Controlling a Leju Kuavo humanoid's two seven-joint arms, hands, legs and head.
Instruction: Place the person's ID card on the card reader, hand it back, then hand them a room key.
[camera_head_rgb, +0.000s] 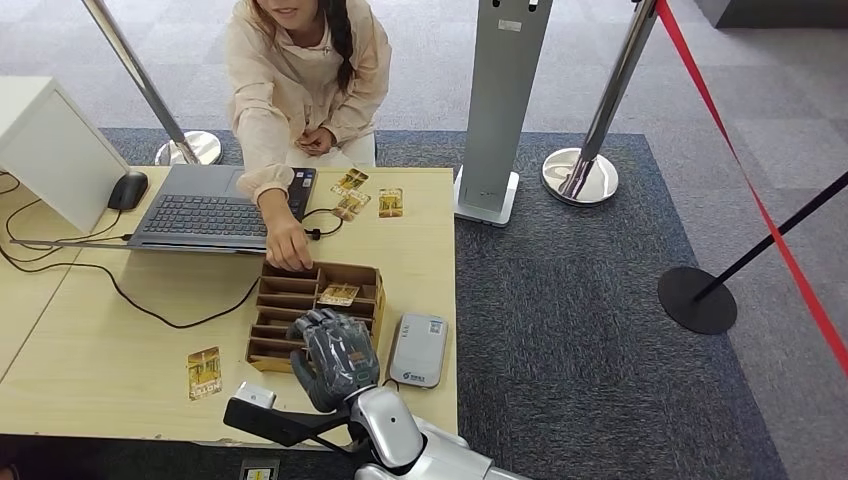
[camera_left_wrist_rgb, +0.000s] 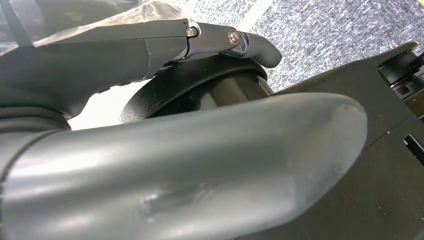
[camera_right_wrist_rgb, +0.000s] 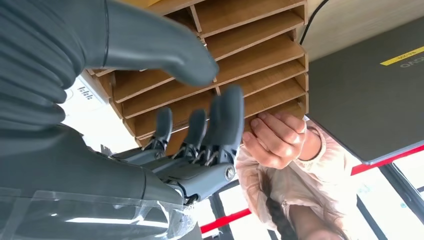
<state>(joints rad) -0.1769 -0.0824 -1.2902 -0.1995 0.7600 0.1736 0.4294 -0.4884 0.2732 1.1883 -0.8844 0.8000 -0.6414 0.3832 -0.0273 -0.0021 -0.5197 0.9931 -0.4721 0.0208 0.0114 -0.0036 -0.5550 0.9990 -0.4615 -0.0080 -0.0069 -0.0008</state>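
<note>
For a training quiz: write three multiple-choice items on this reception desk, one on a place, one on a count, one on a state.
1. Where is the white card reader?
A. right of the wooden organizer
B. on the laptop
C. on the carpet

2. How many cards lie grouped beside the laptop?
A. one
B. three
C. six

3. What is the right hand doing?
A. gripping the mouse
B. hovering over the organizer, fingers apart, holding nothing
C. pressing the reader

Answers: 1 A, the reader lies on the table just right of the organizer. 2 B, three cards sit near the laptop's corner. 3 B, the right wrist view shows spread fingers with nothing between them.
</note>
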